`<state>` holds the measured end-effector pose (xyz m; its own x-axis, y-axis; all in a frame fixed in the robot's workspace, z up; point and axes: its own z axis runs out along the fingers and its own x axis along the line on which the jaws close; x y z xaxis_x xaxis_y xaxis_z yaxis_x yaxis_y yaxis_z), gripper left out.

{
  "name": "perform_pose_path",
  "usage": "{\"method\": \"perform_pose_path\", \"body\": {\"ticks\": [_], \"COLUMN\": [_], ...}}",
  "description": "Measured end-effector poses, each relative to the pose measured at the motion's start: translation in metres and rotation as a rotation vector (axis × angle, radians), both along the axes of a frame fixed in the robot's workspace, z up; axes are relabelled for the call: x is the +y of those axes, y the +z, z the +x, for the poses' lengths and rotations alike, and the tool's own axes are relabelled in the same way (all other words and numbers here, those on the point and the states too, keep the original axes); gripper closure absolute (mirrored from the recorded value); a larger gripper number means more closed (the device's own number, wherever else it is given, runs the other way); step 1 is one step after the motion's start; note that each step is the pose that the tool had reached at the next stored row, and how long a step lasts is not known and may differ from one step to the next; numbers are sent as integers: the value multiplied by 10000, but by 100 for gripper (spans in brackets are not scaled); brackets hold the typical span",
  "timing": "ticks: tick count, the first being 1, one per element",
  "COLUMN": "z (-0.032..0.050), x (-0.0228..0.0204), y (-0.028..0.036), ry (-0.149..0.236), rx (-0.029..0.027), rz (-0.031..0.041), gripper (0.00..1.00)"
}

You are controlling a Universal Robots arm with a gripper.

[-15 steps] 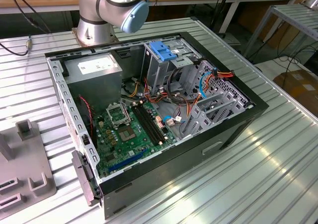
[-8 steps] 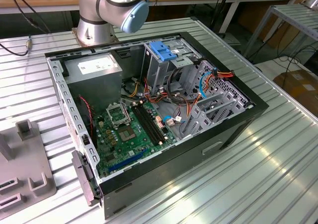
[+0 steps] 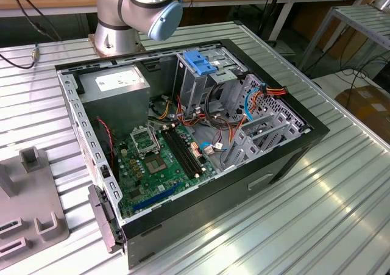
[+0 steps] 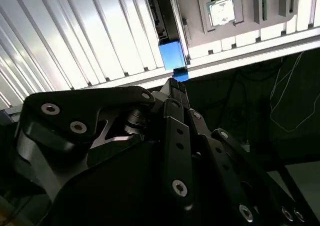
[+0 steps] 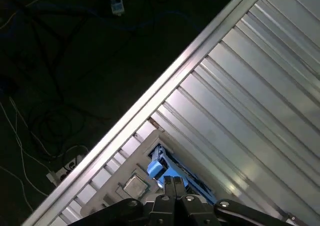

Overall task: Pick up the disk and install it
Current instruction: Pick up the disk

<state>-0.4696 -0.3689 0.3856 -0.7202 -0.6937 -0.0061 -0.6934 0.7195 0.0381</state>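
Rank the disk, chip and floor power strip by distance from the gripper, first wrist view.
1. The disk, right at the gripper tip.
2. The chip, just beside the disk.
3. The power strip, down on the floor.

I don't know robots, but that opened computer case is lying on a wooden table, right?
Not wooden. The exterior view shows the opened computer case lying on a ribbed metal table.
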Motion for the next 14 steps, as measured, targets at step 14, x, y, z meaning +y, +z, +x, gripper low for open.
{"method": "perform_pose_path", "body": {"ticks": [14], "z": [0], "x": [0], "y": [-32], "ry": [3460], "rx": [-21], "rz": [-6], "gripper": [90]}}
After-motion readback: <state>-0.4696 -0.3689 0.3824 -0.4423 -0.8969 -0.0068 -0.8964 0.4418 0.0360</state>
